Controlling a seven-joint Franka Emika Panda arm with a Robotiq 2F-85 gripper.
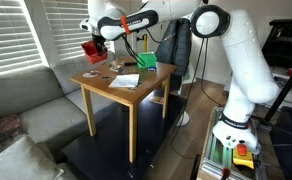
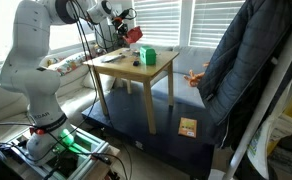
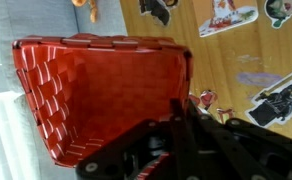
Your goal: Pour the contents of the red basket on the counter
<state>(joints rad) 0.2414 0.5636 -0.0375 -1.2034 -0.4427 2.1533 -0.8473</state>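
Blinds back the counter [image 1: 151, 76]. My gripper [image 3: 183, 118] is clamped on the rim of the red basket [image 1: 93, 50], which is tipped above the tabletop's edge nearest the blinds. Its inside looks empty. I'd finish the roll slowly, keeping its mouth over the wood.

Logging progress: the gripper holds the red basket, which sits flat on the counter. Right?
No. The gripper does hold the red basket, but it hangs tilted in the air above the counter, not on it; both exterior views show this.

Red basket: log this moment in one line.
end effector: shut on red basket | red basket: aloft, tilted, inside empty | counter: small items scattered
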